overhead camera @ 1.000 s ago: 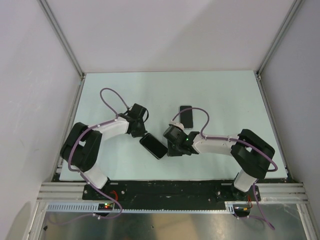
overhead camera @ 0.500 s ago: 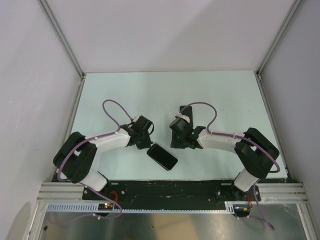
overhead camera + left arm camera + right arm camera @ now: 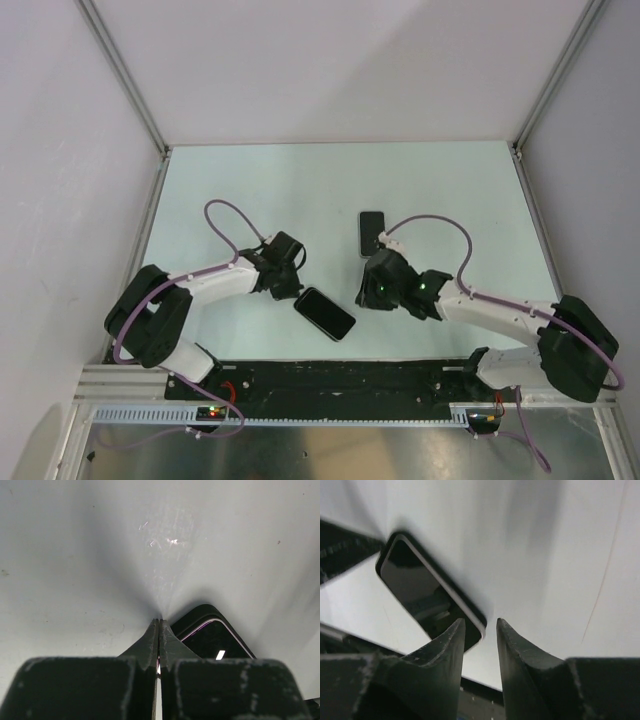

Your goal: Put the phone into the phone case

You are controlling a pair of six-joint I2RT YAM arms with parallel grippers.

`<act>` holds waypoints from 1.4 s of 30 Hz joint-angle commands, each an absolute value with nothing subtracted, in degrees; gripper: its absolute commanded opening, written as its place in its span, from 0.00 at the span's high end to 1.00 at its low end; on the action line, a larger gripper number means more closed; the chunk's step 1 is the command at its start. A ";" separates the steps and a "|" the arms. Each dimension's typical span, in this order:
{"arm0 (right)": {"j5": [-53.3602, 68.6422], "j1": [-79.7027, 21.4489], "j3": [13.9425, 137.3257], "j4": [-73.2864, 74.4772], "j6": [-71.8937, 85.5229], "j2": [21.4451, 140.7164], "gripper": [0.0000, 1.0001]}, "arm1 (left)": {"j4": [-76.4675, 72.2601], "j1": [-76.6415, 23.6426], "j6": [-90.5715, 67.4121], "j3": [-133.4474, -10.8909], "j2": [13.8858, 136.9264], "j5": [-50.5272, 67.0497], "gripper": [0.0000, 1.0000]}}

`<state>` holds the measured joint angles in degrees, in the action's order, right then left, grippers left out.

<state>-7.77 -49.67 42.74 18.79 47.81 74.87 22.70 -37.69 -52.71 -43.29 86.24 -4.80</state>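
Observation:
A black phone [image 3: 324,313] lies flat and diagonal near the table's front. A dark rim surrounds its glossy screen, so it appears to sit in a black case. My left gripper [image 3: 295,283] is shut and empty, its tips touching the table just beside the phone's far-left corner [image 3: 215,640]. In the left wrist view the tips [image 3: 159,623] meet beside that corner. My right gripper [image 3: 366,299] is slightly open and empty, just right of the phone. In the right wrist view the phone's corner [image 3: 427,592] lies just ahead of my gripper [image 3: 480,625].
A second flat black slab [image 3: 372,233] lies farther back, behind the right wrist; I cannot tell whether it is a phone or a case. The table's front edge and black rail [image 3: 330,375] run close in front of the phone. White walls enclose the table.
The phone slid toward the front edge and turned a little. My right arm swung its elbow out to the right and the gripper moved right and rose. My left gripper followed the phone slightly.

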 commanded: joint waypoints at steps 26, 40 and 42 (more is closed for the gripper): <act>-8.77 -61.80 31.51 4.58 67.43 75.91 0.70 | 24.66 -36.79 -45.37 -43.98 84.63 -2.95 1.00; -7.79 -58.80 33.16 3.13 64.37 78.32 0.84 | 24.62 -36.66 -44.63 -44.00 84.75 -2.72 1.00; -7.37 -57.92 34.39 3.15 63.18 79.30 0.85 | 24.61 -36.34 -44.53 -43.98 84.67 -2.68 1.00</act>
<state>-5.50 -59.68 31.77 7.31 65.67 76.51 24.73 -36.93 -45.95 -43.29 85.43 -3.22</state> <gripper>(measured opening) 0.170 0.003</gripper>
